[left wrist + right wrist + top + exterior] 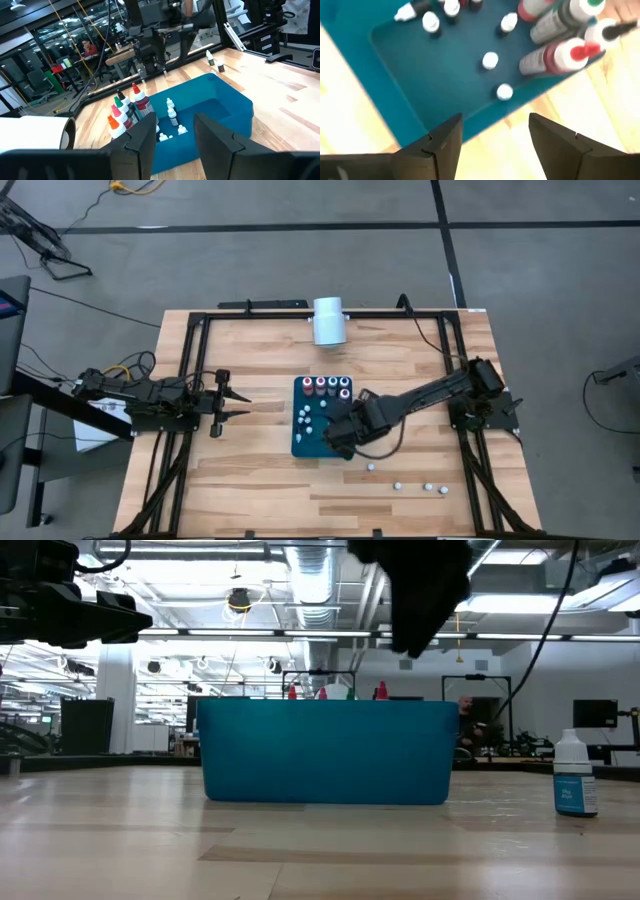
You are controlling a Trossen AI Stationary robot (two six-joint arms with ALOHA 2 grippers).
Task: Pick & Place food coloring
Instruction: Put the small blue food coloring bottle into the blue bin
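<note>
The food coloring is a set of tiny bottles. Tall ones with red, green and dark bodies [330, 387] stand along the far edge of a teal tray [300, 442], and small whitish ones [305, 420] stand inside it. My right gripper [495, 135] hangs open above the tray's near right part [340, 442], pointing steeply down with nothing between its fingers. Several more small bottles [428, 487] rest on the table nearer than the tray, to the right. My left gripper [235, 402] waits open, level, to the left of the tray.
A large white cylinder [328, 320] lies at the table's far edge. In the low view one small bottle [575, 775] stands upright to the right of the tray [325, 750]. A black frame [190, 380] runs along the table's sides. Bare wood lies near and left of the tray.
</note>
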